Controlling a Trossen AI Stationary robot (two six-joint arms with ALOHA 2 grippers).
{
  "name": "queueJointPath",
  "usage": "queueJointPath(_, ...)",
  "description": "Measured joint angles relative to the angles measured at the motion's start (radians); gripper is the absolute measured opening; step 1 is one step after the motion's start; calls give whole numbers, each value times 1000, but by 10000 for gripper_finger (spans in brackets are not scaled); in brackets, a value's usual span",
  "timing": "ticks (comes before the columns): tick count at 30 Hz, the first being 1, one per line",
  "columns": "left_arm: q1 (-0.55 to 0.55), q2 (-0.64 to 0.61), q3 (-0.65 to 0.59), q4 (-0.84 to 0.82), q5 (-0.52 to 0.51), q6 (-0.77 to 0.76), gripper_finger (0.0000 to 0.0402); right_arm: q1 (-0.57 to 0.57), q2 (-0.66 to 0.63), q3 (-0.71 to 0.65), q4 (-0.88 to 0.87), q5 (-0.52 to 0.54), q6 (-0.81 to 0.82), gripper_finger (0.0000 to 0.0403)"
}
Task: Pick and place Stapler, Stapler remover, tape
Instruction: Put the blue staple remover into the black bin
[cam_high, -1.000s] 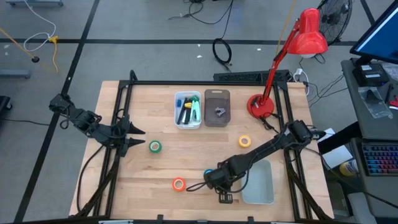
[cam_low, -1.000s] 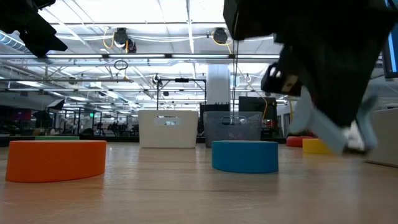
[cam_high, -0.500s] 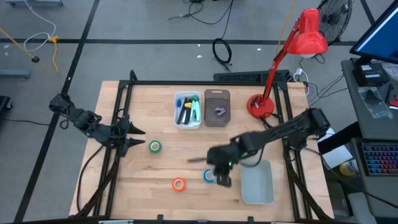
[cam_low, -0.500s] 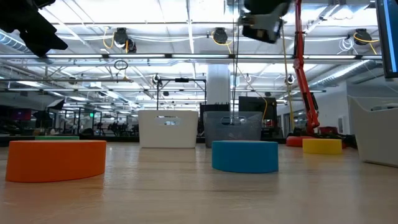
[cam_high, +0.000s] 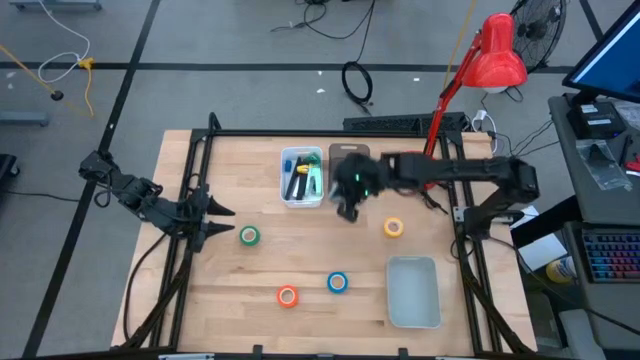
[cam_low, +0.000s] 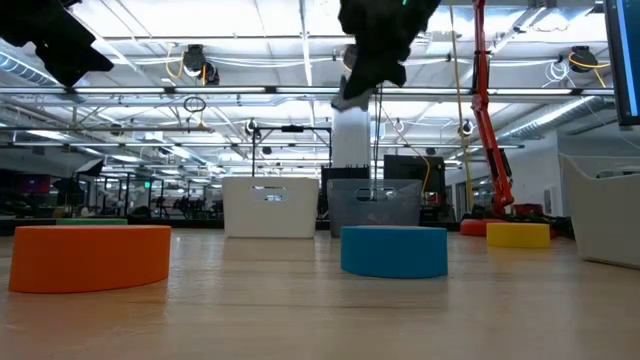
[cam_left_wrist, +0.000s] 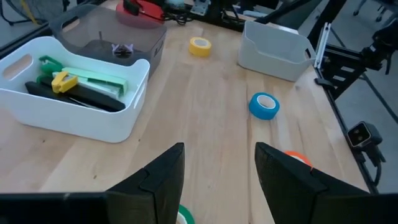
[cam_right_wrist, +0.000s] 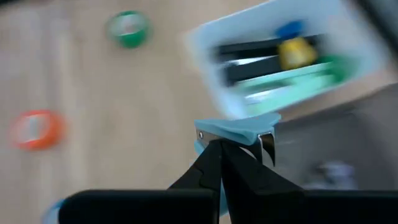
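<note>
My right gripper (cam_high: 347, 205) hangs high over the table's middle, by the near edge of the grey bin (cam_high: 349, 165), shut on a light-blue staple remover (cam_right_wrist: 238, 130). The white bin (cam_high: 302, 177) holds a green stapler (cam_left_wrist: 93, 78) and a black one. A purple staple remover (cam_left_wrist: 121, 48) lies in the grey bin. Green (cam_high: 249, 236), orange (cam_high: 288, 295), blue (cam_high: 338, 282) and yellow (cam_high: 393, 227) tape rolls lie flat on the table. My left gripper (cam_high: 224, 221) waits open at the left edge. My right gripper pinches the light-blue staple remover between its two fingers, at their free ends; the remover's pale blue handle (cam_right_wrist: 231, 128) shows just past the tips. The fingers slant down toward the table. The remover is lifted clear, high above the wood.
A pale tray (cam_high: 413, 291) stands at the near right. A red desk lamp (cam_high: 420, 170) has its base at the far right, its arm reaching up and back. Black frame rails run along both table sides. Bare wood lies between the tape rolls.
My right gripper, still shut on the light-blue remover, has risen from the near part of the table beside the pale tray and swung toward the far edge, ending by the grey bin. The blue tape roll that the arm had covered shows again.
</note>
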Motion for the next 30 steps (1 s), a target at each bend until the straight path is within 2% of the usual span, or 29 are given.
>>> queueJointPath(3,0,0,0,0,-21,0,198,-100,24,1,12,38,-93,0)
queueJointPath(11,0,0,0,-7,-63,-1,198,-289,120,-1,8,29,-235,0)
queueJointPath(28,0,0,0,-5,-72,-43,198,-353,288,-1,-11,-111,-459,0)
queueJointPath(30,0,0,0,-5,-78,-53,198,-355,287,0,-8,-179,-486,0)
